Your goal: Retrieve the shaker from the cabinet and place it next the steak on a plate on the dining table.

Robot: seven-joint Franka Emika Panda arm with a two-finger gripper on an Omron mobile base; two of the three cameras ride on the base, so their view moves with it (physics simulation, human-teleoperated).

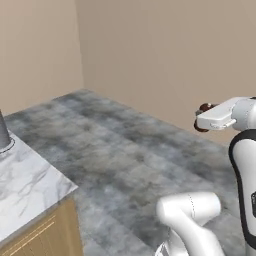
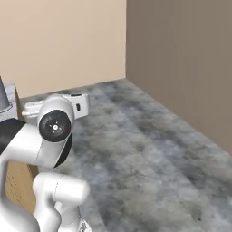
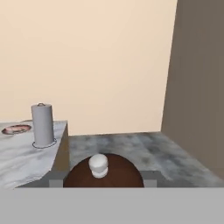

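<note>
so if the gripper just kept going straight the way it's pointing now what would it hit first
Probably nothing close. The gripper, shut on the shaker, points over open grey floor toward the beige wall. The dining table and paper-towel roll sit off to the side, though depth is hard to judge.

In the hand view, the counter [image 3: 26,157] is at the lower left. On it the roll [image 3: 43,125] stands near the right edge, and the plate [image 3: 15,129] with the steak [image 3: 17,128] lies just to its left, at the frame's left edge. The shaker [image 3: 103,173] is at bottom centre, between the claw [image 3: 103,179] fingers. Right of the counter is the floor [image 3: 144,148].
</note>
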